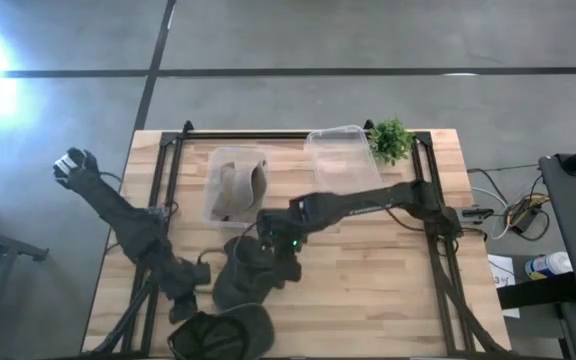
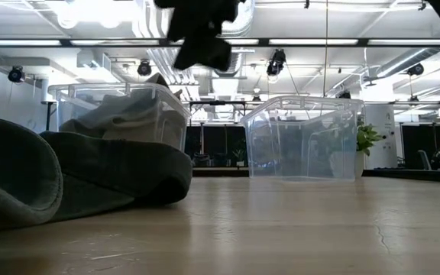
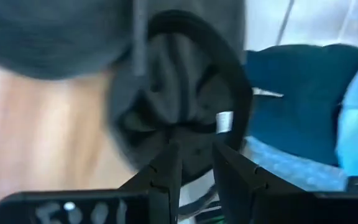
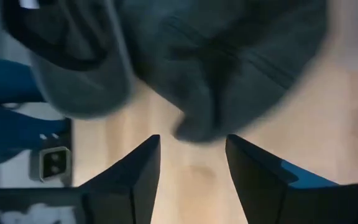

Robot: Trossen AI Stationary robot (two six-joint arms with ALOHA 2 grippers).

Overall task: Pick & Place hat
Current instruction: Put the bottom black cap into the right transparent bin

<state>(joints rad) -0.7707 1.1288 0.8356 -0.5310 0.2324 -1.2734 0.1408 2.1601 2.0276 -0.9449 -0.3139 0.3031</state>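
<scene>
Left bin [image 1: 234,185]: we see a tan hat [image 1: 240,188] inside.
Right bin [image 1: 343,158]: clear (nothing visible inside).
Right hand [image 4: 191,163]: open, above a dark hat [image 4: 241,62].
Left hand [image 3: 194,163]: fingers close together; grip we cannot tell.

Right gripper [image 4: 191,168] jaws stand spread apart above the wooden desk [image 4: 328,124], nothing between them. Just beyond lies a dark grey cap [image 4: 241,56]; a second cap [image 4: 73,56] lies beside it, at the desk edge.
</scene>
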